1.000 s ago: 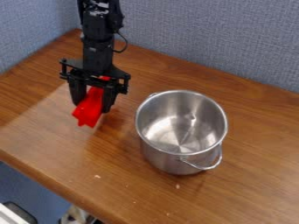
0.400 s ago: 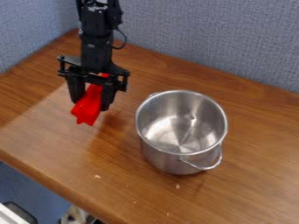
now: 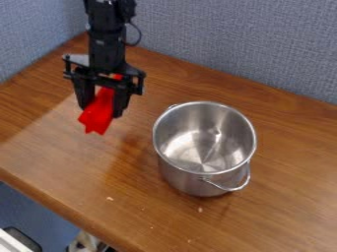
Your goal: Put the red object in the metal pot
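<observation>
While your pincer (image 3: 101, 101) points straight down over the left part of the wooden table (image 3: 79, 187), its black fingers are clamped tight on the red object (image 3: 97, 114). You have the block gripped so that most of its bright red length is up between the fingers, tilted slightly, with its lower end down and a little to the left of the pincer. It looks lifted clear of the wood, though the gap beneath it is hard to judge from this angle. Directly above the pincer, your black arm (image 3: 108, 30) rises in front of the blue-grey wall (image 3: 250, 39). To the right of the pincer and a bit nearer the camera, well apart from the block, you have the metal pot (image 3: 204, 148) standing upright on the table, its round mouth open and its shiny inside showing nothing in it. Its thin wire loop handle (image 3: 227, 183) hangs at the side farthest from the pincer, toward the table's front edge.
</observation>
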Robot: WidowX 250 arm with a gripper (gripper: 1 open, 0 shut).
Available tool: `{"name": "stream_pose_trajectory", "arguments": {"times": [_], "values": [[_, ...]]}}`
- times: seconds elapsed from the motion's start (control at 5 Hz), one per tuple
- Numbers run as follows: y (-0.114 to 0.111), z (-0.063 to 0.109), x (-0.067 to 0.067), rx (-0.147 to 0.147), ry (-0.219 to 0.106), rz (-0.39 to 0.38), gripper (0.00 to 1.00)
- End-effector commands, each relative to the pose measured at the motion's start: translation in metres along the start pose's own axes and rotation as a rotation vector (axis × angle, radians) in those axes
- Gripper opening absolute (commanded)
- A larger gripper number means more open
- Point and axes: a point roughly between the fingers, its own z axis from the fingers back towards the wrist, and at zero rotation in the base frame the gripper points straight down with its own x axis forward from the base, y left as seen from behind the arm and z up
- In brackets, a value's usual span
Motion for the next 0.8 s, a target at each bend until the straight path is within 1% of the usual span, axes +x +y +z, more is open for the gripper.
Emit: {"name": "stream_pose_trajectory", "arguments": {"times": [0.0, 0.2, 0.4, 0.6], "values": [[-0.013, 0.043, -0.003, -0.036, -0.091, -0.026, 0.00], [-0.036, 0.064, -0.006, -0.060, -0.111, -0.076, 0.00], [-0.072, 0.080, -0.005, -0.076, -0.123, -0.151, 0.00], [-0.113, 0.089, -0.018, -0.075, -0.109, -0.238, 0.00]]}}
